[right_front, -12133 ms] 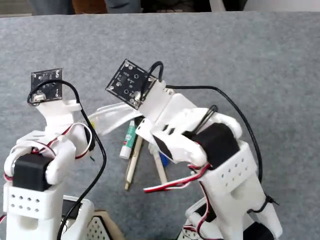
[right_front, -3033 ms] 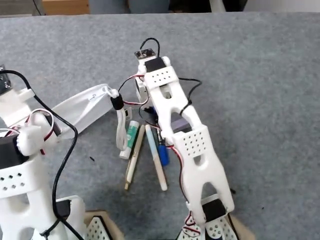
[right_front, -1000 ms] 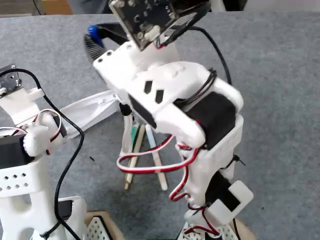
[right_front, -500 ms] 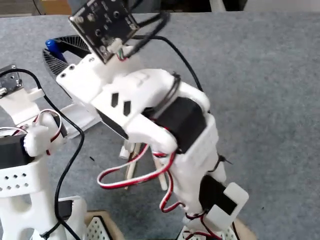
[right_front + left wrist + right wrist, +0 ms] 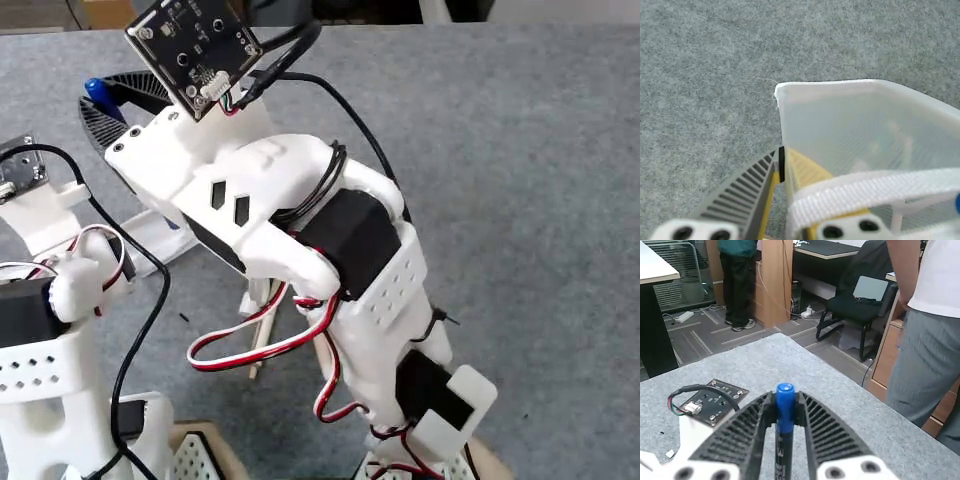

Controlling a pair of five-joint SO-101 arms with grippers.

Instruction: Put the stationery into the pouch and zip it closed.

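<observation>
Desk (image 5: 520, 150) surface: grey felt-like cover, evenly lit. Room beyond, right wrist view: grey carpet-tile floor (image 5: 705, 337), a wooden cabinet (image 5: 772, 285) standing on it, and a black office chair (image 5: 855, 302) near the cabinet. White-topped table (image 5: 655, 262) on a dark leg, in front of a slatted grille (image 5: 685, 270).

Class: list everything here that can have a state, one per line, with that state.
pouch: unzipped, mouth open, one edge clamped.
blue pen: gripped, held above the table.
pencil: lying flat on the table.
left gripper: jaws shut on the pouch.
right gripper: jaws shut on the blue pen.
</observation>
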